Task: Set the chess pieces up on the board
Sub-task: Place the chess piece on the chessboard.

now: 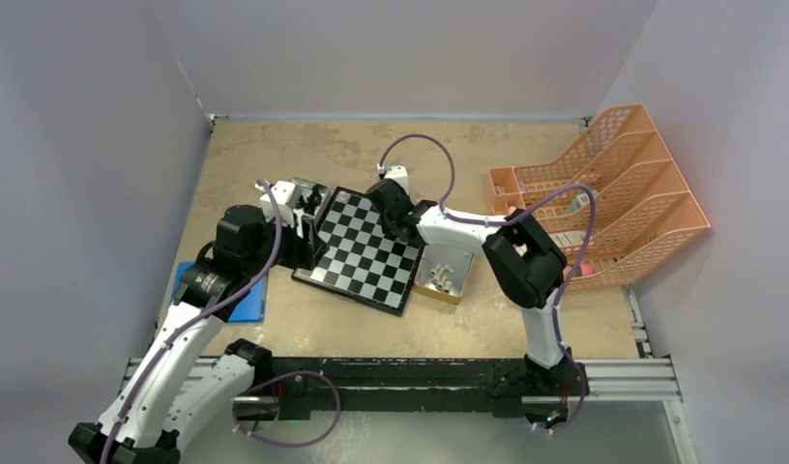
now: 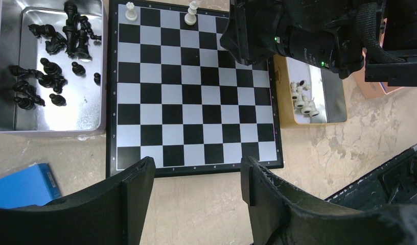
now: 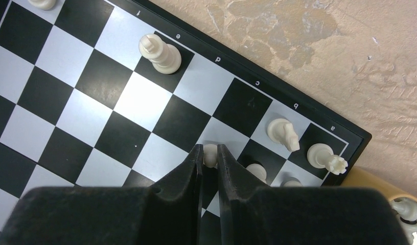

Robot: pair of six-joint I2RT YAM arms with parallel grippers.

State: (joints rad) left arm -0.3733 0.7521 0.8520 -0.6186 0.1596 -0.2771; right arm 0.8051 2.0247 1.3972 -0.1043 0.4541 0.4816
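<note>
The board [image 1: 366, 249] lies in the middle of the table. My right gripper [image 3: 210, 150] is shut on a cream-white pawn [image 3: 210, 156] just over a square near the board's a-b corner. On the board [image 3: 94, 109] near it stand a white king [image 3: 160, 53], knight [image 3: 284, 133], rook [image 3: 326, 156] and two pawns [image 3: 256, 171]. My left gripper [image 2: 196, 168] is open and empty above the bare table at the board's [image 2: 191, 87] near edge. Four white pieces [image 2: 192, 13] stand on the far row. My right arm hides the far right corner in the left wrist view.
A silver tray [image 2: 7, 76] left of the board holds several black pieces [image 2: 53, 66]. A gold tray [image 2: 334, 99] on the right holds white pieces [image 2: 303, 99]. Orange stacked file trays [image 1: 603, 193] stand at the back right. A blue flat object [image 1: 231, 290] lies front left.
</note>
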